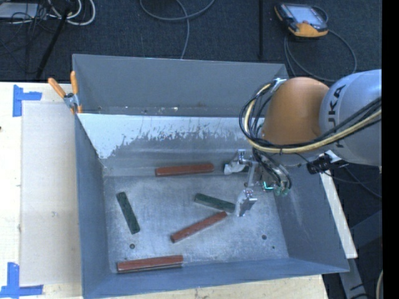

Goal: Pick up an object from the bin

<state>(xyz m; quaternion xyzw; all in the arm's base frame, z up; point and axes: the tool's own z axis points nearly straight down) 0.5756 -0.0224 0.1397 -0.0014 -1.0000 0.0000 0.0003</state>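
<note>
Near bin (187, 114) centre: end effector (245, 204) beside dark green bar (212, 201).

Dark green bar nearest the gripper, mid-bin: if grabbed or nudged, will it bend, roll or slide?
Probably stiff: the dark green bar lies straight and flat. It looks flat-sided, so it likely slides on the bin floor rather than rolls. Its end by the gripper nears the reddish-brown bar, so a push may shift both.

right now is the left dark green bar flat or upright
Flat: the dark green bar lies lengthwise on the grey metal bin's floor.
</note>
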